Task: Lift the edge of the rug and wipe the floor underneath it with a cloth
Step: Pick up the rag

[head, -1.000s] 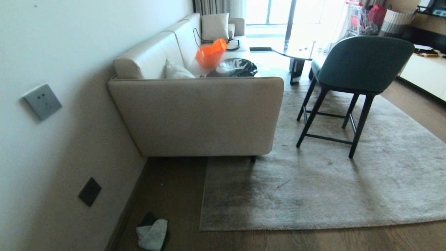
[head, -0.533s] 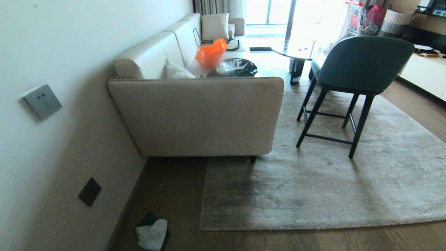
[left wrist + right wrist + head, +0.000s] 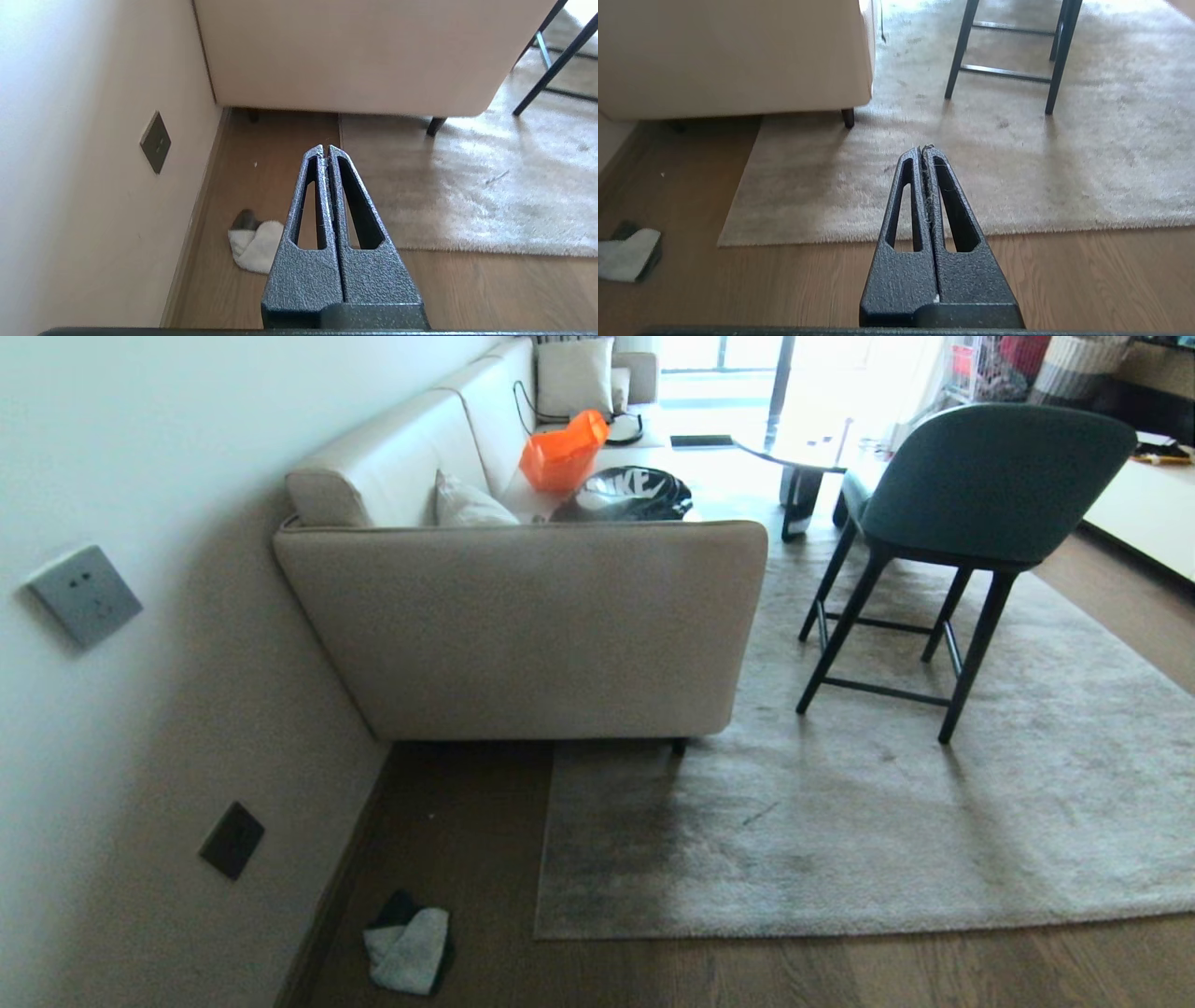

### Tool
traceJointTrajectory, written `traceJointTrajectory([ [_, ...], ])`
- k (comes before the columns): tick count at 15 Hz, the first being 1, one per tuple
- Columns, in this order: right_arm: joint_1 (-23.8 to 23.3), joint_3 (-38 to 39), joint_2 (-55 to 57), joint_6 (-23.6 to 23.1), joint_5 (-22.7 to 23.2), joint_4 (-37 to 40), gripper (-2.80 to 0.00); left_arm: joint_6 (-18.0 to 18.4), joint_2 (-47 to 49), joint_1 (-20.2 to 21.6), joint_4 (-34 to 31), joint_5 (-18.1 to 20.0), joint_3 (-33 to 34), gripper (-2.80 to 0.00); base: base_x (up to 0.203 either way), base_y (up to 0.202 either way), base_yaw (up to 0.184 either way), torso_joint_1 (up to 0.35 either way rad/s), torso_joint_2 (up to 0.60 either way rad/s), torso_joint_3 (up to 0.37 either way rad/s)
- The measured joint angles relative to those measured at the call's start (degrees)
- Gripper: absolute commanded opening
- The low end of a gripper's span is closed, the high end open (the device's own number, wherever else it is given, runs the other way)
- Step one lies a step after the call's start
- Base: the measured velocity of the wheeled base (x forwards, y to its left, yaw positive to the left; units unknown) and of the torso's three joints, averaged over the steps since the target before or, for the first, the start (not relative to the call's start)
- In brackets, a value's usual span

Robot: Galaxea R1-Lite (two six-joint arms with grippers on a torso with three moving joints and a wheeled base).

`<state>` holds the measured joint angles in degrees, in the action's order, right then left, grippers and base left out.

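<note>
The left gripper has its jaws pressed together on nothing and hangs above the floor, clear of it. The right gripper likewise has its jaws together, empty, above the rug; a few pale fibres cling between its fingers. Neither arm shows in the head view.

Near the left gripper, a crumpled pale cloth with a dark patch lies on the floor close to the wall's baseboard, well apart from the rug. The rug edge lies flat on the floor; its near-left corner sits to the right of the cloth, and the border runs away toward the sofa, whose leg stands on the rug's far-left part. The near border runs rightward along the bare planks.

On the sofa seat rest an orange bag, open at the top with contents I cannot tell, a black bag with white lettering, and cushions. A green chair with dark legs stands on the rug to the right. Two wall sockets sit on the left wall.
</note>
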<state>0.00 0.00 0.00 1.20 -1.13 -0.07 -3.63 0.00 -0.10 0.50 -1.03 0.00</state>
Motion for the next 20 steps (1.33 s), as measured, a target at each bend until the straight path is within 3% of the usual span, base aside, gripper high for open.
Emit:
traceJointTrajectory([
  [20,0.0,0.0,0.0,0.0,0.0,0.0,-2.80,0.0,0.0,0.0,0.0,0.0,0.0,-2.80,0.000,0.000,0.000,0.003,0.00,-0.198],
])
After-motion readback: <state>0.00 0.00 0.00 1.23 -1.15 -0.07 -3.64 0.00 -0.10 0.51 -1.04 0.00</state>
